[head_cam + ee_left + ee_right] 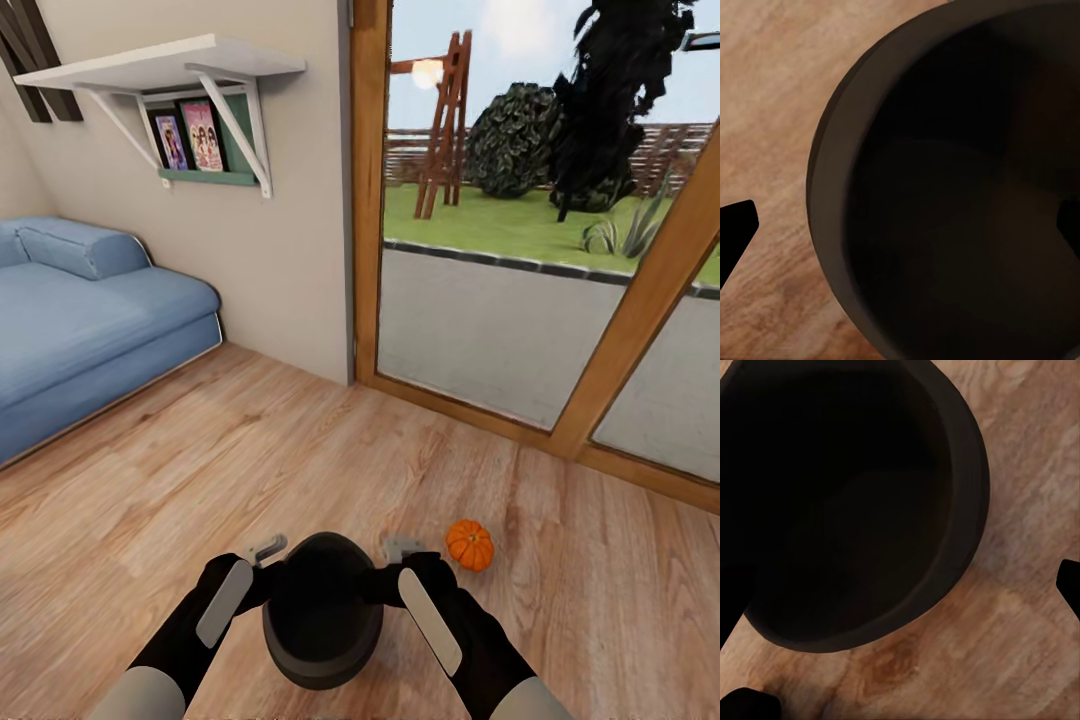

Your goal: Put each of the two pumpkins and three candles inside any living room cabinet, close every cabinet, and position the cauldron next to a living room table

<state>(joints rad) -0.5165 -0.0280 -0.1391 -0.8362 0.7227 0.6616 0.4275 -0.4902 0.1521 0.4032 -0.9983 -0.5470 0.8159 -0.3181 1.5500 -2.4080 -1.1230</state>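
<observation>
A black cauldron [322, 610] sits low in front of me between both arms, over the wood floor. My left gripper [266, 549] straddles its left rim, with one finger [736, 229] outside the wall and the other [1069, 221] inside the bowl, wide apart and clear of the wall. On the opposite rim my right gripper [402, 547] stands the same way: one dark finger [1069, 583] outside, one [733, 604] inside. Both are open. One orange pumpkin [470, 544] lies on the floor just right of my right gripper. The candles and cabinet are out of view.
A blue sofa [80, 330] stands at the left against the wall, under a white shelf [165, 65] with pictures. A large wood-framed glass door [560, 250] fills the wall ahead and to the right. Bare wood floor [250, 450] lies ahead.
</observation>
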